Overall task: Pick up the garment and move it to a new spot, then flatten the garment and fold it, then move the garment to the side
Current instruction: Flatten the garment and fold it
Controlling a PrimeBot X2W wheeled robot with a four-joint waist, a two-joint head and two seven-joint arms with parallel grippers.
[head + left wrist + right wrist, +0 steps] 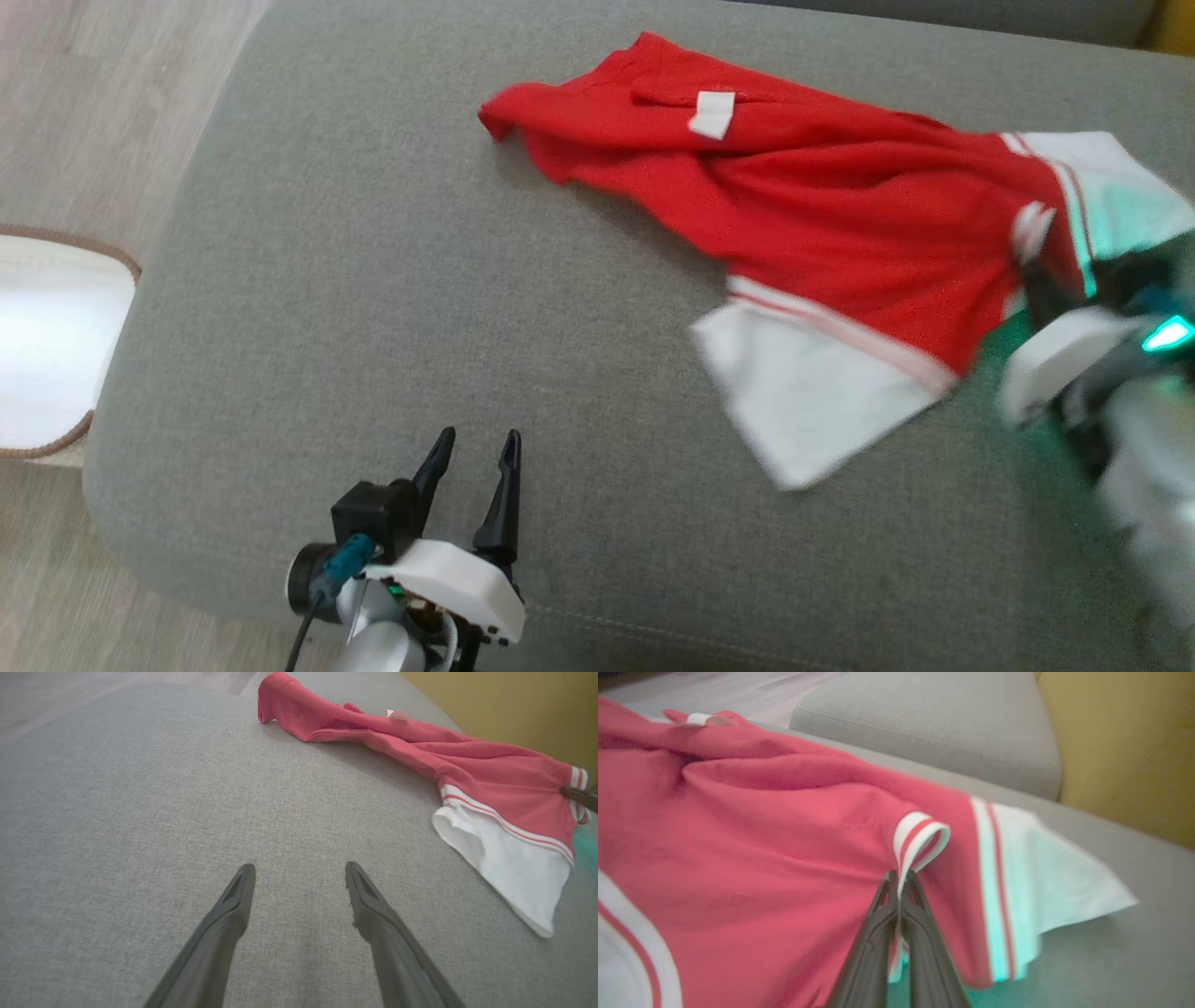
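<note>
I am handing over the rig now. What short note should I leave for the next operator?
Right gripper: shut on the garment at its striped ribbed edge.
Left gripper: open, holding nothing, above the sofa.
Garment: rumpled on the sofa, unfolded.
Done: grip taken.
To do: move it, flatten, fold, set aside.

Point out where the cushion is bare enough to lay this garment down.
Bare cushion lies between the red garment and the cushion's left edge, ahead of the open left hand. Crowded on the right: the garment spreads there, its striped band pinched in the shut right hand.
</note>
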